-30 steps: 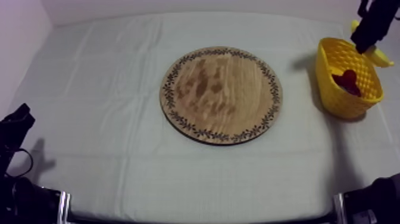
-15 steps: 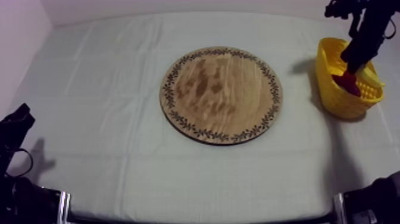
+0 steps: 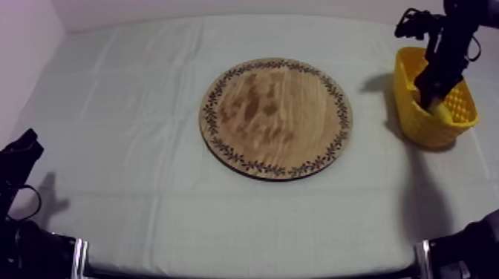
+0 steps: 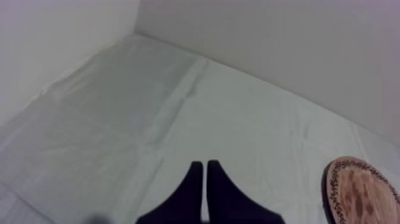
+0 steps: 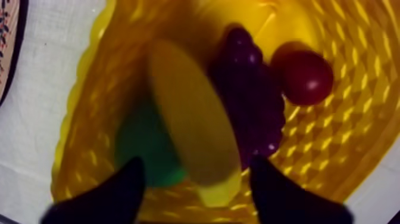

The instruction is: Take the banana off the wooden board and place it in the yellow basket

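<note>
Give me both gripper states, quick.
Left gripper: shut, empty.
Right gripper: open over the basket, banana ungripped between its jaws.

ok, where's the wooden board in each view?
Top view: wooden board mid-table, left of the yellow basket.
Left wrist view: wooden board on the grey-white cloth beside the left gripper.
Right wrist view: its rim, just outside the yellow basket's wall.
Shared landmark: the grey-white cloth.

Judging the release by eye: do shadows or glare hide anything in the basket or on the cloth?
Top view: the yellow basket throws a soft shadow leftward on the cloth, nothing hidden. Right wrist view: small glints on the bunch of grapes; the banana shades a green fruit, kind unclear.
</note>
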`<state>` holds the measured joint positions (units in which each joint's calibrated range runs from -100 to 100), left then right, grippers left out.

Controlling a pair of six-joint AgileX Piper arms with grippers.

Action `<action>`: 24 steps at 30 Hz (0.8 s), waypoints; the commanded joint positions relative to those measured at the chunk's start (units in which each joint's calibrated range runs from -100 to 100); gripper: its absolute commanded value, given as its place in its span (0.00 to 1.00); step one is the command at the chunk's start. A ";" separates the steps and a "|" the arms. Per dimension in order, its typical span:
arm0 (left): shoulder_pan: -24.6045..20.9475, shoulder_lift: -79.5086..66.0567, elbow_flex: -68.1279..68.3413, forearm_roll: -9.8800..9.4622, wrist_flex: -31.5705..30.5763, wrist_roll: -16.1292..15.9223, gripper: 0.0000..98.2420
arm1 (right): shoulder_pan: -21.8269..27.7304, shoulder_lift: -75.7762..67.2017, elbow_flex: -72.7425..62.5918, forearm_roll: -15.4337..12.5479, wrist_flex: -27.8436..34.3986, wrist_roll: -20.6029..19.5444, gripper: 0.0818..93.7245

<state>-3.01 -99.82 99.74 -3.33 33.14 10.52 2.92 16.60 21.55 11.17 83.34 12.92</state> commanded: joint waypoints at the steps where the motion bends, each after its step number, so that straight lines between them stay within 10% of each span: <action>1: 0.01 0.00 0.03 -0.02 0.00 0.01 0.00 | 0.03 0.12 -0.18 -0.09 0.23 -0.05 0.77; 13: 0.01 0.00 0.03 -0.02 0.00 -0.03 0.00 | 0.11 -1.05 -1.84 -0.31 0.65 0.32 0.93; 24: 0.01 0.00 0.03 -0.02 0.00 0.00 0.00 | 1.09 -9.39 -4.19 -2.45 2.04 2.86 0.74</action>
<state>-3.01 -99.82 99.74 -3.33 33.14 10.52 3.95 8.37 17.27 8.76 85.79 15.39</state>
